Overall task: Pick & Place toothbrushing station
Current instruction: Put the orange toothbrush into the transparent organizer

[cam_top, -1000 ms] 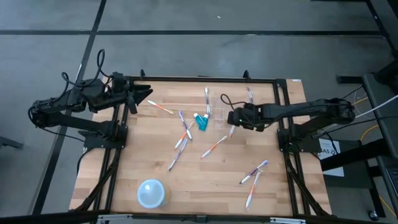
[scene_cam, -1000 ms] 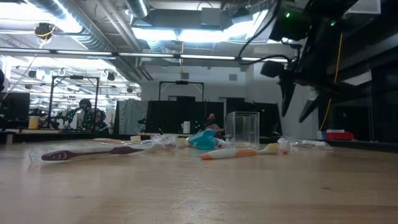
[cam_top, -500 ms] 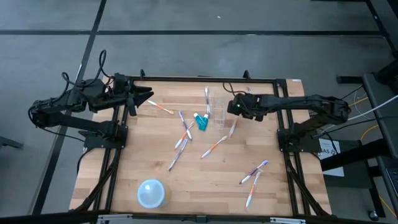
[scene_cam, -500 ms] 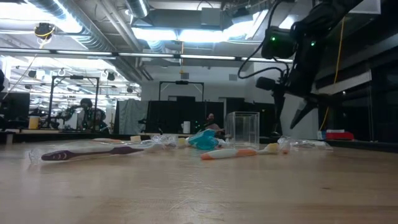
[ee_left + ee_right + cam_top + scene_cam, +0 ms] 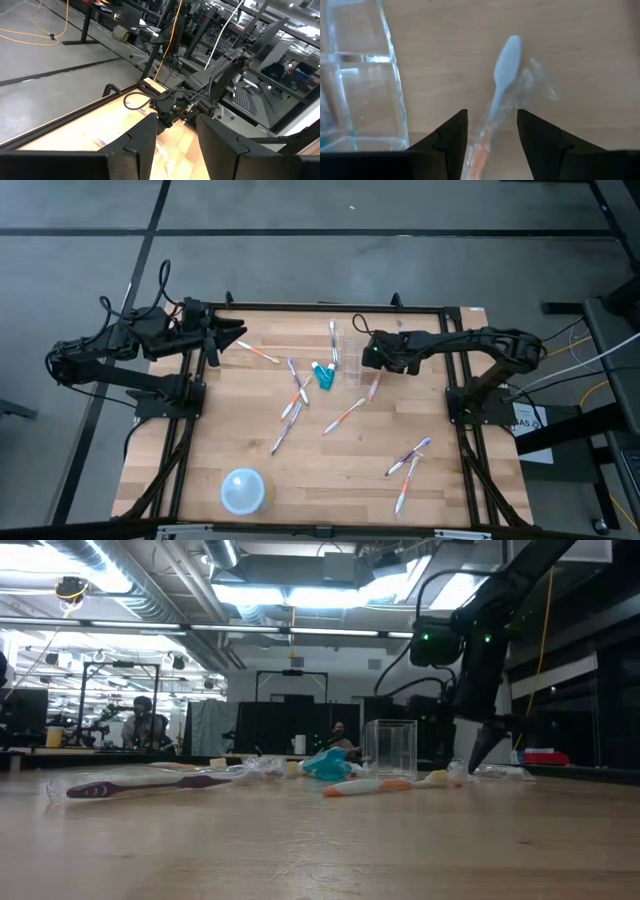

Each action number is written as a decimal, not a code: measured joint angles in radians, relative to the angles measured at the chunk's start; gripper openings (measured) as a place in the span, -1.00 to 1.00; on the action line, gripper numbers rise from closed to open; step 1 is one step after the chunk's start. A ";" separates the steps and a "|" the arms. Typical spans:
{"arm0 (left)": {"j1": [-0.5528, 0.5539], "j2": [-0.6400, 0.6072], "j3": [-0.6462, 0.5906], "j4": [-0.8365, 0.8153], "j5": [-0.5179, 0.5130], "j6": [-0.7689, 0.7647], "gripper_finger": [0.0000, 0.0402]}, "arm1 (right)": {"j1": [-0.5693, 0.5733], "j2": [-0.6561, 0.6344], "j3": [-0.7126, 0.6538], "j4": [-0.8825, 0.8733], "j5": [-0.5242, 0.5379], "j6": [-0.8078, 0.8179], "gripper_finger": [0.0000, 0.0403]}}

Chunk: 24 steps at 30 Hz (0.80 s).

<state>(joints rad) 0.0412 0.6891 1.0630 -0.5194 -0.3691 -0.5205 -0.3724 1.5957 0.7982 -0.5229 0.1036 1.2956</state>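
Note:
Several thin white toothbrushes lie flat and scattered on the wooden table [image 5: 210, 430], near a clear plastic cup [image 5: 350, 358] that stands upright and a teal tube [image 5: 322, 375] lying beside it. My right gripper [image 5: 368, 360] points down, open, just right of the cup. In the right wrist view its fingers stand either side of a wrapped toothbrush [image 5: 504, 75] with an orange handle, low over the table. The cup [image 5: 360, 75] stands close beside. My left gripper [image 5: 232, 338] waits open, raised at the far left corner.
A pale blue bowl [image 5: 243, 490] stands near the front left. Two toothbrushes [image 5: 410, 458] lie at the right front, others [image 5: 295, 395] in the middle. In the low view a purple toothbrush [image 5: 150, 784] and an orange one [image 5: 385, 784] lie in front of the cup [image 5: 390, 748].
My right gripper has come down and moved toward the table's far edge and a little left, closer to the cup, turning about as it went. It now stands low over a toothbrush. Its fingers stay open. Nothing on the table has moved.

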 joint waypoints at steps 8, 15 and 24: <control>0.000 0.001 0.000 0.031 -0.007 0.000 -0.32 | -0.025 0.034 0.002 0.011 0.004 -0.046 -0.31; 0.000 0.001 0.000 0.030 -0.007 -0.006 -0.32 | -0.038 0.039 0.000 0.060 0.046 -0.103 -0.89; 0.000 0.001 0.000 0.030 -0.008 -0.017 -0.32 | 0.002 -0.011 0.000 0.149 0.100 -0.125 -0.92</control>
<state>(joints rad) 0.0410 0.6903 1.0634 -0.4896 -0.3772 -0.5374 -0.3703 1.5851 0.7979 -0.3735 0.2031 1.1708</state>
